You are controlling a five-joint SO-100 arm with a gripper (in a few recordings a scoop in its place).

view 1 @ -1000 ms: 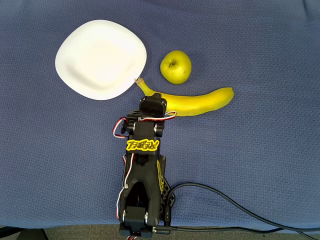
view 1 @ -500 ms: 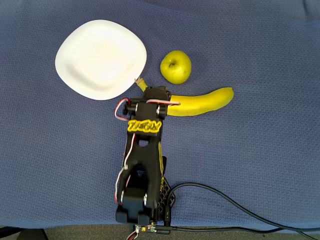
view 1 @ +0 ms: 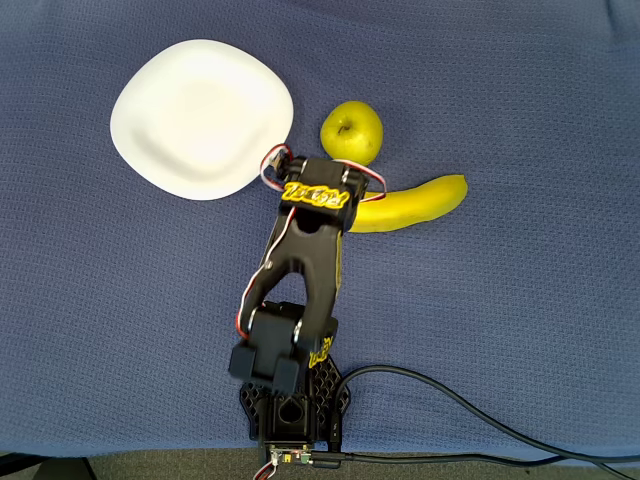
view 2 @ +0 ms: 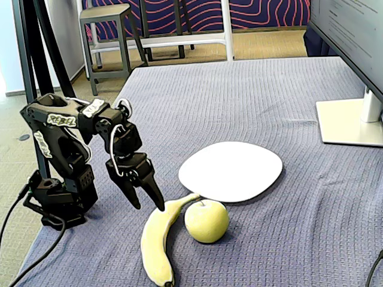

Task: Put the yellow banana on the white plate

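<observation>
The task is not done yet: the yellow banana [view 2: 157,239] lies flat on the blue cloth of the worktop [view 1: 520,330], and the white plate [view 1: 200,115] carries nothing. In the overhead view the banana [view 1: 415,200] runs from near the plate's lower right rim out to the right, w/ its stem end toward the plate and hidden under the arm; the yellow-green apple [view 1: 352,128] sits just above it. In the fixed view the apple [view 2: 206,220] is just beside the banana, maybe touching, and the plate [view 2: 230,170] is right behind both. What is left, as it seems: to take hold of the banana, lift it, bring it over the plate and let it go.

The arm [view 2: 60,149] is stretched forward from its base and bent down at the wrist, so the gripper [view 2: 148,203] points steeply down at the stem end of the banana. The fingers are spread a little, approx. a narrow V, and they pinch nothing; the longer tip is very near the banana's end, but if it touches already cannot be told. The grasp looks about to begin, not made
</observation>
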